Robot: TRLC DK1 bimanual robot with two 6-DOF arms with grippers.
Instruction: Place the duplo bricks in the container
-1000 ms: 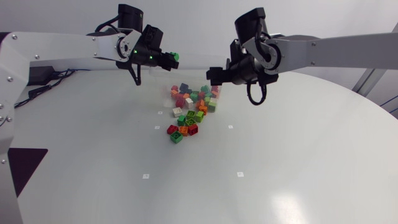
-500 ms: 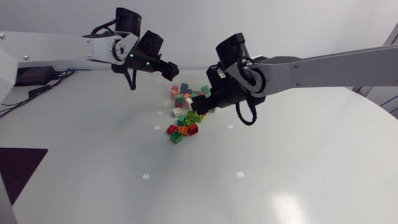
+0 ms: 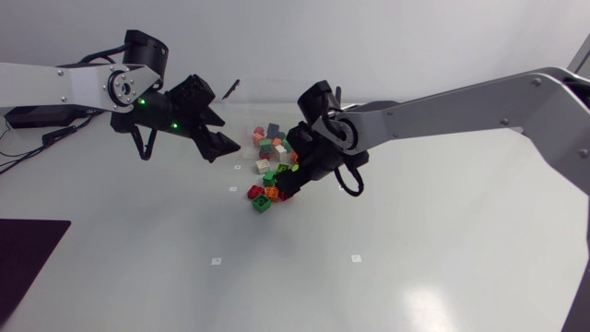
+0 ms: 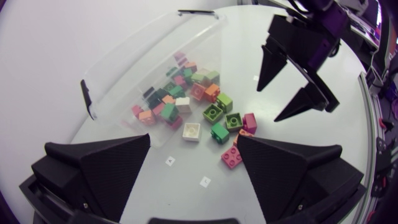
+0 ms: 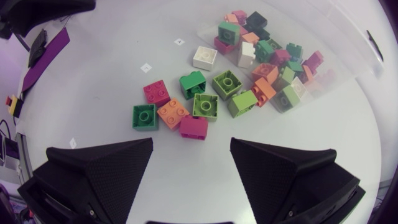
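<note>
Head view: the left gripper (image 3: pixel 217 136) hangs over the white table (image 3: pixel 415 240), near its far edge and left of the heap of duplo bricks (image 3: pixel 277 152); its fingers stand apart and hold nothing. The right gripper (image 3: pixel 289 181) is low over the near side of the heap, just beside a red brick (image 3: pixel 255 192) and a green brick (image 3: pixel 262 204); from here I cannot tell how its fingers stand.

Left wrist view: the two broad fingers of the left gripper (image 4: pixel 194 142) are released and wide, with only table and bricks under the gap. Ahead of them is a clear container (image 4: pixel 124 62) with black clips, which seems to lie on its side; many bricks lie within its walls, while a white brick (image 4: pixel 191 130), a few green ones and a pink brick (image 4: pixel 232 157) lie on the table just outside. The right gripper (image 4: pixel 268 104) is beyond them, with its fingers spread and nothing between them.

Right wrist view: the right gripper (image 5: pixel 191 144) is released; ahead of its fingers are a magenta brick (image 5: pixel 193 127), an orange brick (image 5: pixel 173 113) and a round-studded green brick (image 5: pixel 143 116), all close together; farther on, the other bricks lie toward the container (image 5: pixel 348 37).
</note>
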